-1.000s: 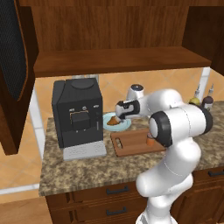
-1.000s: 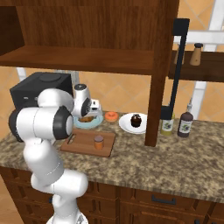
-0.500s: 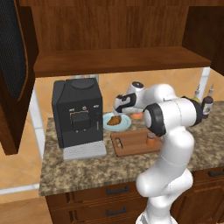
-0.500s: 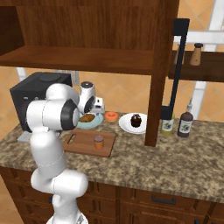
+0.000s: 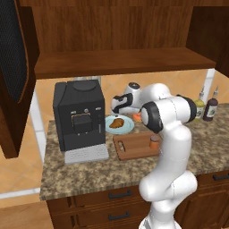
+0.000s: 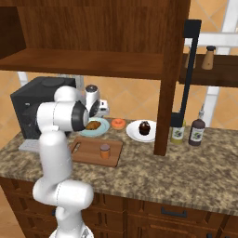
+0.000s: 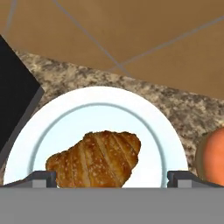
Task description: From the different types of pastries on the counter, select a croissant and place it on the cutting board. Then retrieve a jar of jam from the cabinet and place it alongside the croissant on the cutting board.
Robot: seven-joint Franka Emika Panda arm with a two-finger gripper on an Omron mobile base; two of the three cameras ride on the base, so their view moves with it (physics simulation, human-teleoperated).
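The arm has swung back over the pale plate (image 5: 120, 126) — the gripper (image 7: 111, 177) now hangs above the croissant (image 7: 95, 160), jaws spread wide, nothing in them. The croissant sits on its plate beside the coffee machine (image 5: 79, 115); the jar of jam (image 6: 105, 151) is already on the cutting board (image 6: 88, 153) — the pastry pick looks next.

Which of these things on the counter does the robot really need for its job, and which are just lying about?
Needed:
- croissant on its pale plate
- cutting board
- jar of jam, already standing on the board
- pincer, open above the croissant

Lying about:
- coffee machine
- orange donut
- chocolate cupcake
- two sauce bottles
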